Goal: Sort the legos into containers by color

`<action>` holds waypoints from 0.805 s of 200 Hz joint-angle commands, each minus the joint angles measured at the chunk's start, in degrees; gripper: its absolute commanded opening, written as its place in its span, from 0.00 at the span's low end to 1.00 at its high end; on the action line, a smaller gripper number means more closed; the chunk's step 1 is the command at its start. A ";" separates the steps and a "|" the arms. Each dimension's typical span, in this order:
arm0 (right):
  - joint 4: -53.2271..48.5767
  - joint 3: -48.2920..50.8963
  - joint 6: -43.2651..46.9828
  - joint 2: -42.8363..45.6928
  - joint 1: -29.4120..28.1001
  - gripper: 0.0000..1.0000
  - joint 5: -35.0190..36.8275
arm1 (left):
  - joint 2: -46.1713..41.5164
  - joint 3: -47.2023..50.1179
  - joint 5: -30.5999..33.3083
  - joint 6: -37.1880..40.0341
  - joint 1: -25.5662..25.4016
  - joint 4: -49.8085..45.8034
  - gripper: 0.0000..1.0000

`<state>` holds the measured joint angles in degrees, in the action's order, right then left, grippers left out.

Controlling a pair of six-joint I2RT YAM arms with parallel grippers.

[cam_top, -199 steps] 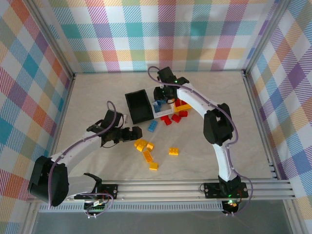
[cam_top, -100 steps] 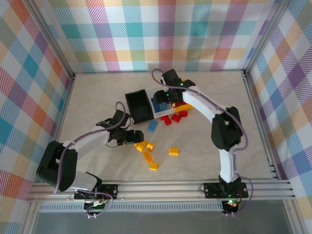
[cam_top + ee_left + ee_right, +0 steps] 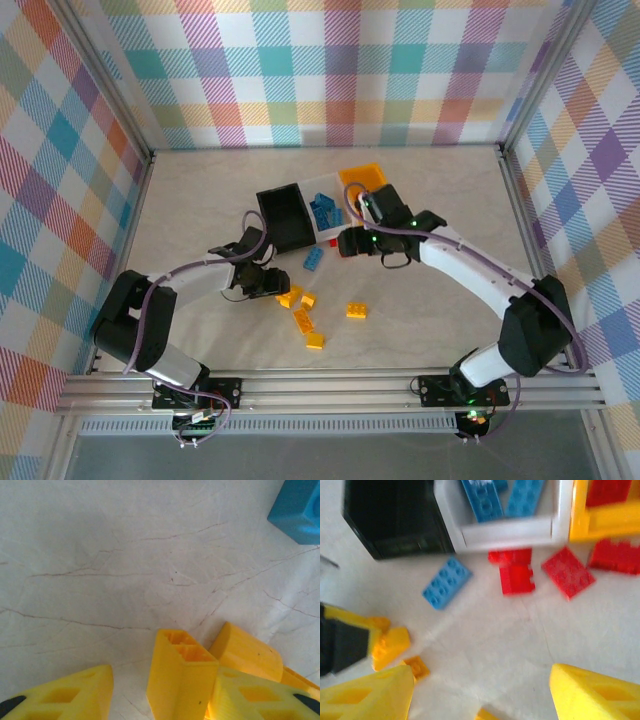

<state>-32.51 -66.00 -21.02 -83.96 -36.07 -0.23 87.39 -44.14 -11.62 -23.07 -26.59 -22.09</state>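
L arm low, near-left of centre: left gripper [image 3: 272, 284] is down at the table [image 3: 200, 200], a pale marble-look surface w/ fine dark veins. On the wrist cam its ribbed yellow plastic fingers [image 3: 65, 695] stand part spread round an upright yellow brick [image 3: 180, 675]. The brick has smooth glossy sides and its hollow end faces up. It sits against one finger w/ a clear gap to the other, so it's framed but not pinched. A second yellow piece [image 3: 247, 652], rounded on its edge, lies right behind and touches it. A corner of the loose blue brick [image 3: 300, 510] shows further off.

R arm comes in from the right across mid table. The right gripper [image 3: 345, 242] hovers just near of the bins, jaws wide apart, nothing btwn them. Its cam is blurred but readable:
- The black bin [image 3: 395, 545] is on the left, boxy and dark inside.
- The white bin [image 3: 510, 532] is next to it, holding long studded blue bricks [image 3: 482, 500].
- The orange bin [image 3: 362, 176] is on the right end of the row.
- Three red bricks [image 3: 568, 572], flat and studded, lie on the table just near of the white and orange bins.
- The loose blue brick is near of the black/white join.

More scattered yellow bricks [image 3: 356, 310] lie near-centre, well apart from the bins.
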 commanded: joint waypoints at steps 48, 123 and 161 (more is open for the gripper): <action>-2.66 12.39 -4.74 7.58 -2.49 0.72 -5.88 | 3.34 -1.62 0.98 0.13 -0.42 1.64 0.25; -8.25 12.78 -8.60 1.45 -9.19 0.88 -2.11 | -4.18 -3.84 4.93 1.86 -0.36 -5.12 0.07; -7.79 11.28 -12.33 -4.33 -12.50 0.89 1.93 | -9.17 -10.95 8.60 4.25 1.35 -10.87 0.08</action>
<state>-38.85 -53.04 -29.45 -85.54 -46.92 -1.63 81.60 -48.99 -6.24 -21.47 -26.41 -28.53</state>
